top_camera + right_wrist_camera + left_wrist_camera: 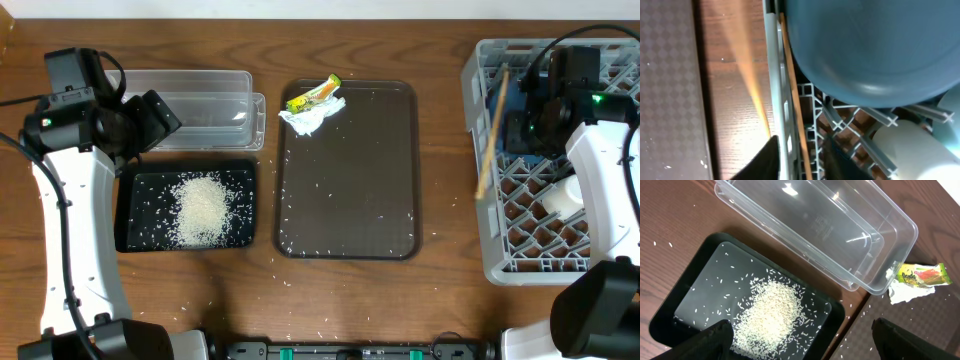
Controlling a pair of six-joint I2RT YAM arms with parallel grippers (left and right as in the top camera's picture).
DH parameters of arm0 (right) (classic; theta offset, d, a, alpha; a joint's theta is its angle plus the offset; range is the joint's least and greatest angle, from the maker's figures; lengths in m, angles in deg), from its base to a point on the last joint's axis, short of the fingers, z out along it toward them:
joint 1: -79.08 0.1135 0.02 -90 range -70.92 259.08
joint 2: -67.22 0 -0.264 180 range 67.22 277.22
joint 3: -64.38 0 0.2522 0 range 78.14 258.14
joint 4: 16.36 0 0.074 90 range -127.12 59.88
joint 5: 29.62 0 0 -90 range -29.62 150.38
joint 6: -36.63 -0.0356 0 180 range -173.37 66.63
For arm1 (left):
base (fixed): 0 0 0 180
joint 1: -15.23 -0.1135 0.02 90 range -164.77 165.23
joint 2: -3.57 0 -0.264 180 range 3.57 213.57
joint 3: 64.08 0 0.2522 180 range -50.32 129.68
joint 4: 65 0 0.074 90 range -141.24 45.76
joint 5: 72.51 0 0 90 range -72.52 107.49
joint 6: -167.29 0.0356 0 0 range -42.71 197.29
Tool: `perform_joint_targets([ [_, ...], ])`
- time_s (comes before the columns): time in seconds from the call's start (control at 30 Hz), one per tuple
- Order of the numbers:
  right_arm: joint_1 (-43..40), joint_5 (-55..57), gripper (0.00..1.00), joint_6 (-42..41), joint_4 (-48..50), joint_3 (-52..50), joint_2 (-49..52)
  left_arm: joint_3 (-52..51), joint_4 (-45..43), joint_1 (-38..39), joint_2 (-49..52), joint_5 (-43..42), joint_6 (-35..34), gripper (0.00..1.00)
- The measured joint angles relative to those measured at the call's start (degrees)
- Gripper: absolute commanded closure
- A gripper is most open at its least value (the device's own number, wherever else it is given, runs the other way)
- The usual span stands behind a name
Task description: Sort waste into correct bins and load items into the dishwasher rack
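The rice heap (205,208) lies in the black tray (135,235), also seen in the left wrist view (772,312). The clear tub (200,105) stands behind it. The yellow-green wrapper (313,93) and paper scrap (312,116) lie on the brown serving tray's far left corner. My left gripper (800,345) is open and empty above the black tray's far edge. My right gripper (800,162) is open, its fingers astride the grey rack's (480,60) left wall and a chopstick (795,95). One chopstick leans over that wall. The dark blue dish (870,50) and pinkish-white cup (910,150) sit in the rack.
The brown serving tray (350,190) lies mid-table with scattered rice grains on it. Loose grains also dot the table near its front left corner. My right arm (600,150) covers much of the rack. A light blue edge (952,107) shows beside the cup.
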Motion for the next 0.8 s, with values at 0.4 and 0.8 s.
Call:
perform_joint_targets([
  [0.4, 0.00, -4.17, 0.65, -1.81, -1.60, 0.00, 0.00, 0.00, 0.00, 0.00, 0.00, 0.00, 0.00, 0.08],
  [0.8, 9.05, -16.52, 0.50, -3.87, 0.37, 0.00, 0.09, 0.00, 0.00, 0.00, -0.02, 0.00, 0.00, 0.08],
])
